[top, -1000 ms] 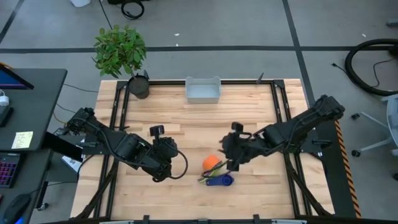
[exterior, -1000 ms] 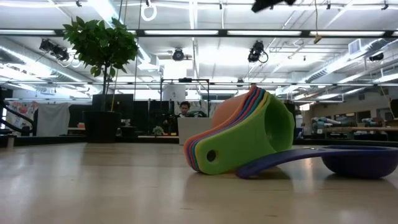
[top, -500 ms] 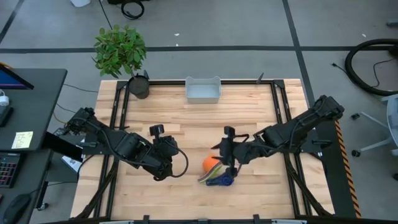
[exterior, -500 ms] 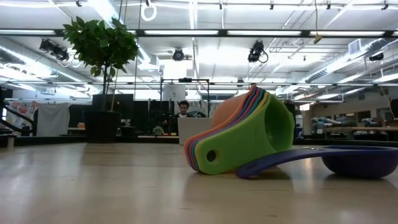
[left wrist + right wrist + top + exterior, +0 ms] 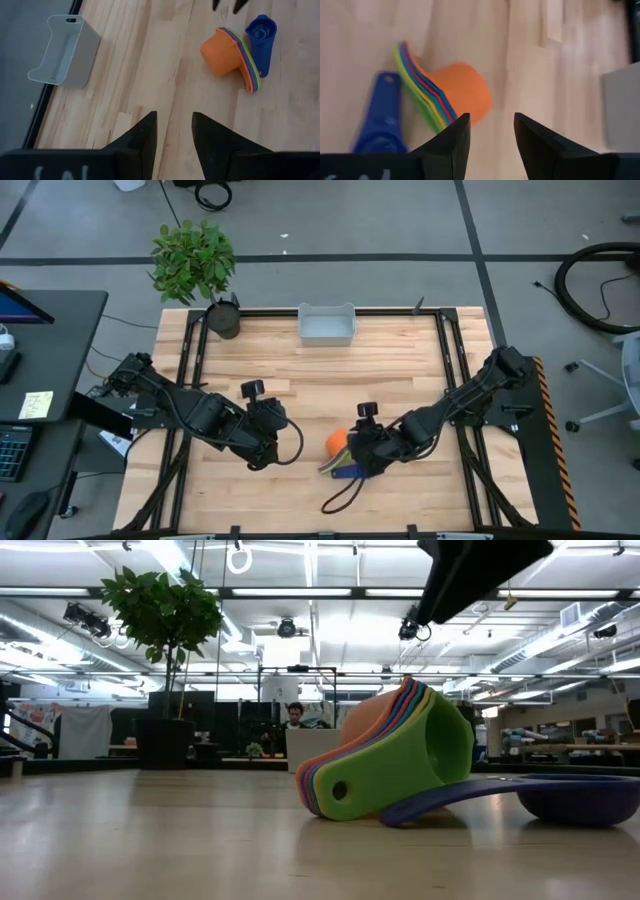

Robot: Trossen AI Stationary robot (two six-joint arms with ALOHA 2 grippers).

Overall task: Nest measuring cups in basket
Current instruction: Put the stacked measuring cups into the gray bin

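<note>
Measuring cups [image 5: 343, 450] (nested, unlabelled) on table [image 5: 400, 370]

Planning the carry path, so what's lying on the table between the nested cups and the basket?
Nothing: in the high view only bare wood separates the nested cups from the basket.

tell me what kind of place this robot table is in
Probably a large robotics lab or workshop: long ceiling strip lights, workbenches with equipment behind the wooden table, and a person seated at a far desk.
</note>
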